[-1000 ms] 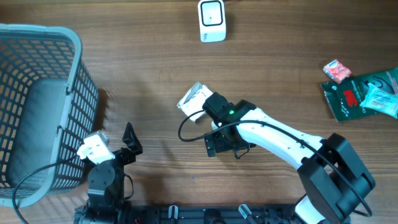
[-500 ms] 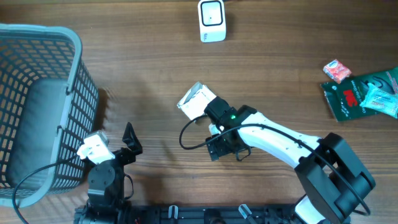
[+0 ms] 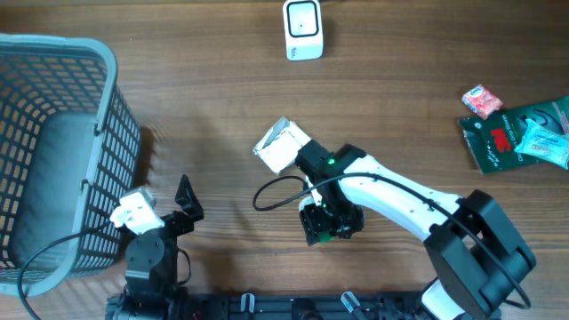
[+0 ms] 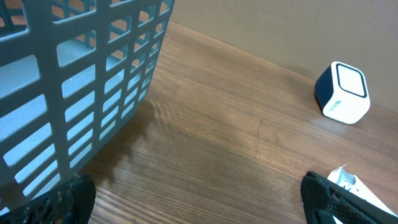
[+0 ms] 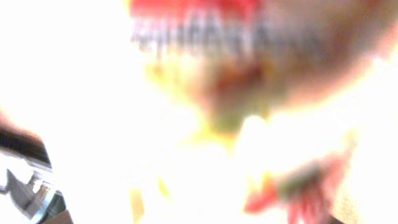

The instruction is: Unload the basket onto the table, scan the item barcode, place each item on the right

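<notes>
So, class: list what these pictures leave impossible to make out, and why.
Right wrist view: all glare and blur; nothing can be identified.
Overhead: white packet: print too small to read. Right end effector: jaws hidden under its own wrist, grip unclear.
Left wrist view: the packet is cut off by the bottom edge.

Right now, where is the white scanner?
In the overhead view, the white scanner sits at the far edge of the table, near centre, beyond the white packet.

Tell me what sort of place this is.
Probably a mock shop checkout set up on a wooden table: a small white barcode scanner, a grey shopping basket, and packaged goods lying to one side.
</notes>
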`<action>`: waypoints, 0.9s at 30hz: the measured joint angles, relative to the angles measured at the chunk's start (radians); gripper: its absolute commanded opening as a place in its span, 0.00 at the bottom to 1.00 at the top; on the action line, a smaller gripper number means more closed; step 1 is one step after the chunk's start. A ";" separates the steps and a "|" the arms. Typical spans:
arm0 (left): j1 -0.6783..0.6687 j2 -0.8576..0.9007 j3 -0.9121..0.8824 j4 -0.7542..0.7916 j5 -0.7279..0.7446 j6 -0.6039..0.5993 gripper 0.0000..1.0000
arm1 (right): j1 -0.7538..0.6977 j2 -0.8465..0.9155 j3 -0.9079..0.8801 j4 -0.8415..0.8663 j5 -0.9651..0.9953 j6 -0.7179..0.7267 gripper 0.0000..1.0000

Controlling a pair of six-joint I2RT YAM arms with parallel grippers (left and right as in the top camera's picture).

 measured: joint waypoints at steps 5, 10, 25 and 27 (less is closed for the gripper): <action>0.000 0.000 0.000 0.000 0.000 0.000 1.00 | 0.000 0.000 0.024 -0.162 -0.128 -0.042 0.67; 0.000 0.000 0.000 0.000 0.000 0.000 1.00 | 0.000 0.001 0.026 -0.305 -0.207 -0.060 0.68; 0.000 0.000 0.000 0.000 0.000 0.000 1.00 | -0.069 0.001 0.027 -0.381 -0.301 -0.061 0.84; 0.000 0.000 0.000 0.000 0.000 0.000 1.00 | -0.069 0.001 0.027 -0.359 -0.301 -0.061 0.93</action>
